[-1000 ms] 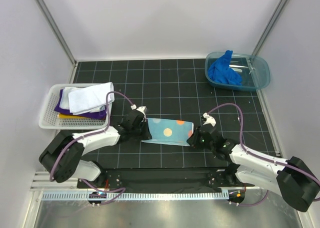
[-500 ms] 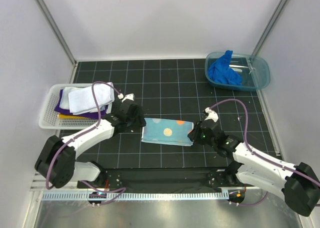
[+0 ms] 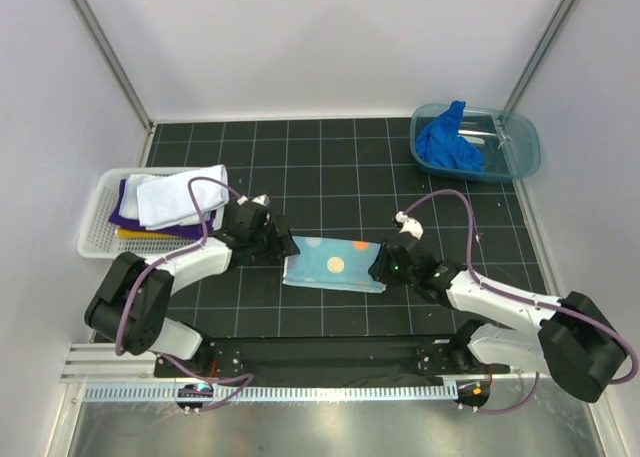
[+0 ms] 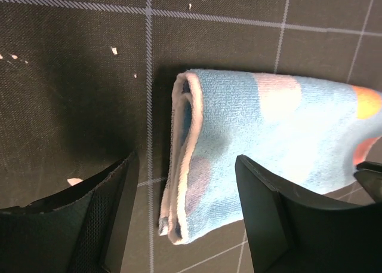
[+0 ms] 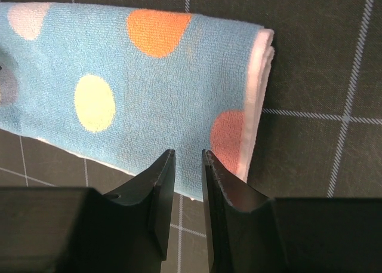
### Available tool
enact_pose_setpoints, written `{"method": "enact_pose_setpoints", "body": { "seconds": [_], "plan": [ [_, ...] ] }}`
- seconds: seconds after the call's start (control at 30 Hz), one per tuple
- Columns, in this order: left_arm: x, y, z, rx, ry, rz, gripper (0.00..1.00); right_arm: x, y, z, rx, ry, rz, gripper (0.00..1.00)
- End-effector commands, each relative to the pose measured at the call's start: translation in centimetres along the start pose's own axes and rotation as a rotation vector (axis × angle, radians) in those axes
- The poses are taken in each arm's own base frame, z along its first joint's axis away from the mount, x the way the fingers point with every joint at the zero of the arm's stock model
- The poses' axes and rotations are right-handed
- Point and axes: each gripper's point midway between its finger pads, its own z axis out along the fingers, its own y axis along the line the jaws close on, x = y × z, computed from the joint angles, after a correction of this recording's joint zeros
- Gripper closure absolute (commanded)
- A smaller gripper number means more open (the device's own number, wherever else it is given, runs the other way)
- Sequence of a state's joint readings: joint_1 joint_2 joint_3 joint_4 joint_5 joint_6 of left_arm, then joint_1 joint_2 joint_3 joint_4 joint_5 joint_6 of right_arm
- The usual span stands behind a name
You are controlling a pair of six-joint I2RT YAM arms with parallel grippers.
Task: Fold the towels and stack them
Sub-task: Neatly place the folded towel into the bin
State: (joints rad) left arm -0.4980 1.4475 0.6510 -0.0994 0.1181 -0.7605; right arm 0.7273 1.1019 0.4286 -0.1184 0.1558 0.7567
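A light blue towel with orange and yellow spots (image 3: 335, 264) lies folded into a flat strip on the black grid mat between both arms. My left gripper (image 3: 279, 247) is open, its fingers (image 4: 262, 213) spread wide on either side of the towel's left folded end (image 4: 185, 165), not touching it. Over the towel's right end (image 5: 119, 76) my right gripper (image 5: 188, 156) hovers with its jaws a narrow gap apart and nothing pinched between them. More folded towels sit stacked in the basket: white (image 3: 175, 197) over purple (image 3: 124, 217) and yellow (image 3: 140, 234). A bright blue towel (image 3: 448, 142) lies crumpled in the tub.
The white mesh basket (image 3: 92, 239) stands at the left edge of the mat. The translucent teal tub (image 3: 522, 152) sits at the back right corner. Grey walls and metal posts close in the mat on three sides.
My left gripper has let go of the towel's left end, opened wide and drawn back a little to the left. My right gripper has barely moved, over the towel's right end.
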Motion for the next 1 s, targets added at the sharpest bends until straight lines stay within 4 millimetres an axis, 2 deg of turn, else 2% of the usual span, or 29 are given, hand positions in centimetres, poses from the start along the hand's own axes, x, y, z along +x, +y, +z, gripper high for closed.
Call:
{"method": "enact_pose_setpoints", "body": {
  "seconds": [0.0,0.1,0.17,0.37,0.47,0.6,0.67,0.73,0.9,0.97],
  "plan": [
    [3.4,2.1,0.7,-0.036,0.087,-0.081,0.31,-2.5,2.8,0.1,-0.082,-0.071,-0.004,0.69],
    [5.3,3.7,1.0,-0.083,0.129,-0.104,0.35,-2.5,3.1,0.4,-0.095,-0.07,-0.005,0.69],
    [5.9,4.3,1.1,-0.103,0.137,-0.108,0.37,-2.6,3.2,0.5,-0.095,-0.068,-0.009,0.68],
    [7.7,4.9,1.5,-0.155,0.172,-0.092,0.45,-3.1,4.3,1.2,-0.117,-0.07,-0.016,0.69],
    [7.9,5.0,1.3,-0.16,0.177,-0.087,0.5,-3.0,4.3,1.3,-0.118,-0.066,-0.018,0.69],
    [7.7,4.0,1.1,-0.125,0.192,-0.076,0.67,-3.2,4.4,1.3,-0.12,-0.069,-0.025,0.69],
    [7.6,3.7,0.8,-0.118,0.197,-0.06,0.72,-3.0,4.3,1.4,-0.116,-0.061,-0.031,0.68],
    [7.1,2.9,0.5,-0.096,0.19,-0.053,0.79,-3.0,4.5,1.6,-0.12,-0.059,-0.034,0.69],
    [6.2,2.6,-0.3,-0.111,0.174,-0.014,0.97,-2.6,4.6,2.5,-0.116,-0.036,-0.037,0.69],
    [5.2,2.0,-0.7,-0.108,0.147,0.0,1.0,-2.3,4.5,2.8,-0.115,-0.026,-0.036,0.69]
  ]
}}
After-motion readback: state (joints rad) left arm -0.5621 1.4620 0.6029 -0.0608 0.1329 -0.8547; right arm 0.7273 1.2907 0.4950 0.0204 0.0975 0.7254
